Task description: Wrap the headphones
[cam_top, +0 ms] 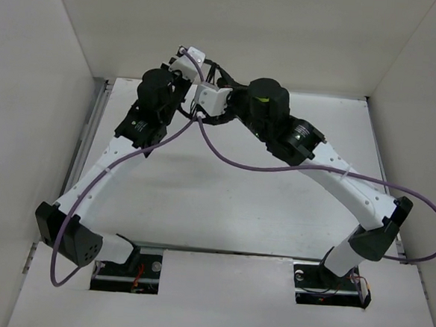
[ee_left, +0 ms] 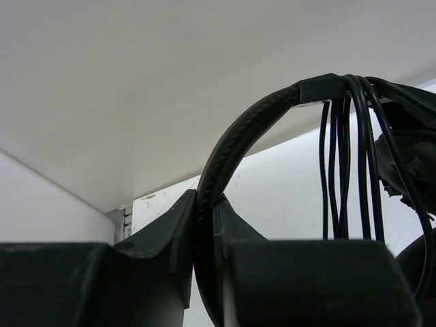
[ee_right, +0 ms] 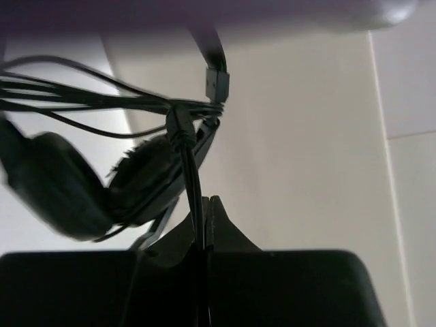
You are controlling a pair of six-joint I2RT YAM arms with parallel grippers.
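The left gripper [ee_left: 204, 204] is clamping its two fingers on the thin band [ee_left: 252, 129] of the headphones [ee_left: 310, 88], with the jaws closed tight against both sides of it; the band is arching up and to the right from the fingers to a small black block at its top. Several strands of the thin black cord [ee_left: 346, 150] are hanging over the band just past that block and dropping straight down beside one another. The right gripper [ee_right: 204, 204] is pinching one strand of the cord [ee_right: 184, 146] between closed fingers; that strand is running up from the fingertips to a bundle of loops that is stretching off to the left of the right wrist view. Two padded earcups [ee_right: 54, 184] are hanging just below that bundle, side by side and blurred; the band is rising above them to the top edge. In the overhead view both arms are reaching to the far middle of the white table [cam_top: 200, 207], their wrists nearly touching there, so the headphones are being held up between them, mostly hidden by the arms. A purple cable [cam_top: 277, 168] is trailing from each arm across the table.
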